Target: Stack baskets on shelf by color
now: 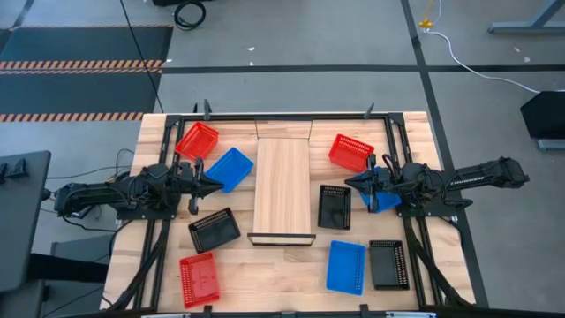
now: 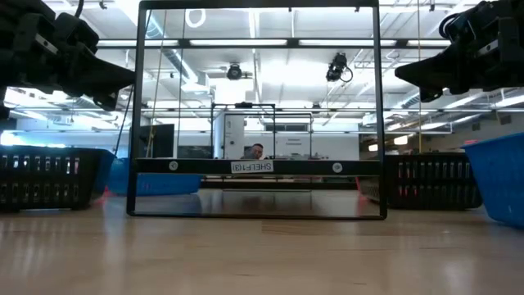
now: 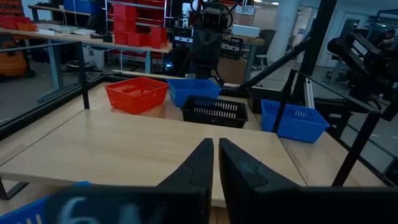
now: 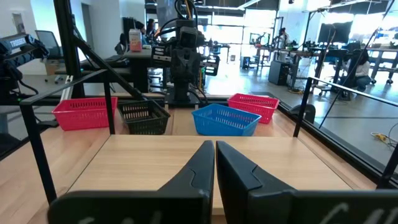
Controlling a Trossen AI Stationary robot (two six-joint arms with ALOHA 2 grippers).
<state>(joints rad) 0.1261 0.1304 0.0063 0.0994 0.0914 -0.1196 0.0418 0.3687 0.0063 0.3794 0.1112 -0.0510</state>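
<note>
Seen from above, the left gripper (image 1: 214, 185) hovers with fingers together by a blue basket (image 1: 229, 168); the bare shelf (image 1: 282, 185) lies mid-desk, baskets scattered both sides; the right gripper (image 1: 351, 182), fingers together, hovers near a black basket (image 1: 335, 207). Baskets look light, stiff; pinch a rim

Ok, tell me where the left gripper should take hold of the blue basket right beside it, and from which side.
Grip the blue basket by the thin upright wall of the rim nearest the left gripper, probably coming straight down from above. It sits open side up and turned at an angle on the table, so one finger can go inside the wall and one outside; twist the wrist to line up with that edge.
</note>
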